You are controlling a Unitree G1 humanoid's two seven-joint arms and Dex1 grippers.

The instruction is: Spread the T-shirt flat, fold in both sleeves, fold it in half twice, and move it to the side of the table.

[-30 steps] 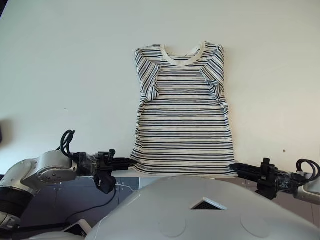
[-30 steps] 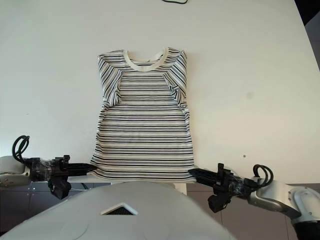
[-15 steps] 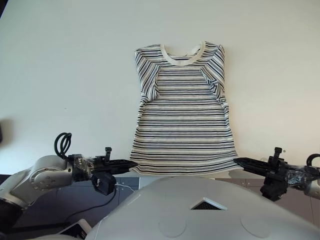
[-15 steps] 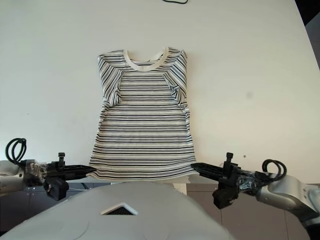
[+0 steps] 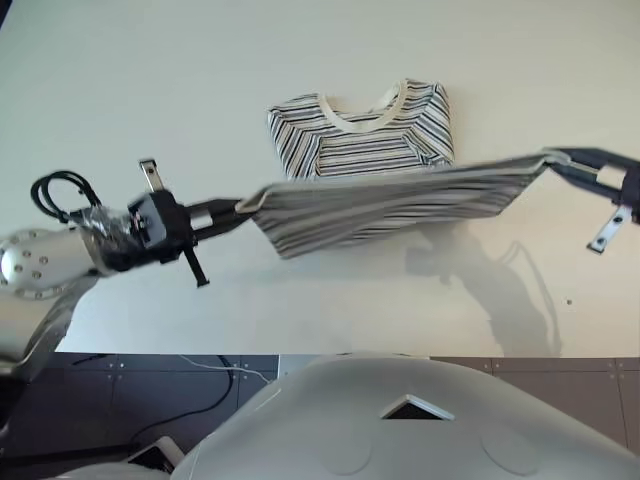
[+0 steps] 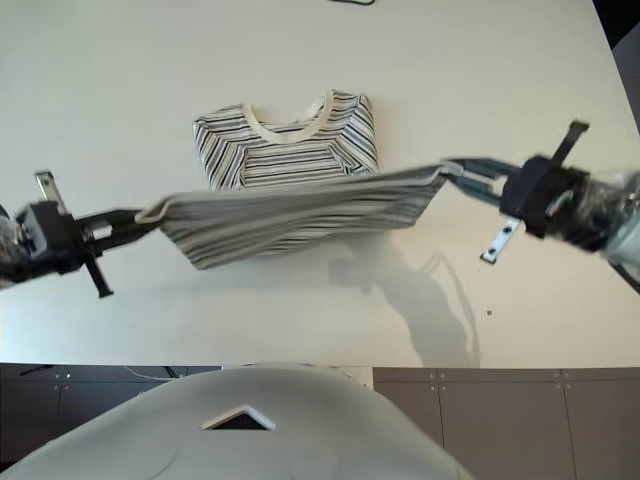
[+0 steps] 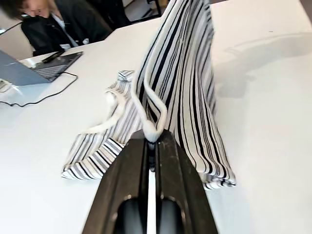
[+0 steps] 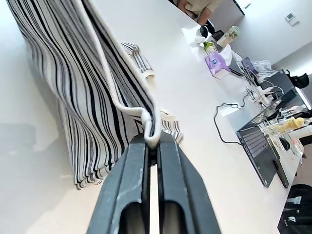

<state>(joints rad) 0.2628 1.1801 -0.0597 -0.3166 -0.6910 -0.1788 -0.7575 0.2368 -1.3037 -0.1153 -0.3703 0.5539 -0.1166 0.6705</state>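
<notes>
Spanning the middle of the white table [image 5: 130,90], the striped T-shirt [image 5: 390,195] is half down and half in the air. Its collar [image 5: 362,112] end lies flat on the far part of the table with the neckline pointing away from the robot. Its hem end is held up off the surface and stretched between the two arms, over the chest area. The shirt's long axis, collar to hem, runs away from the robot, while the raised hem edge runs across it from left to right, sitting a little farther away at the right end. The cloth looks light, thin and limp: it sags slightly between the two holds and drapes in a loose sheet below them, so it should follow wherever the corners go and crease easily. The hem corners seem the right places to hold, since they keep the edge taut and square for the half fold. The left gripper [image 5: 238,208] is pinched closed on the left hem corner, and the right gripper [image 5: 555,160] is clamped likewise on the right one. In each wrist view only a small loop of hem sits between the fingers, a thin bite that might slip if pulled hard.
</notes>
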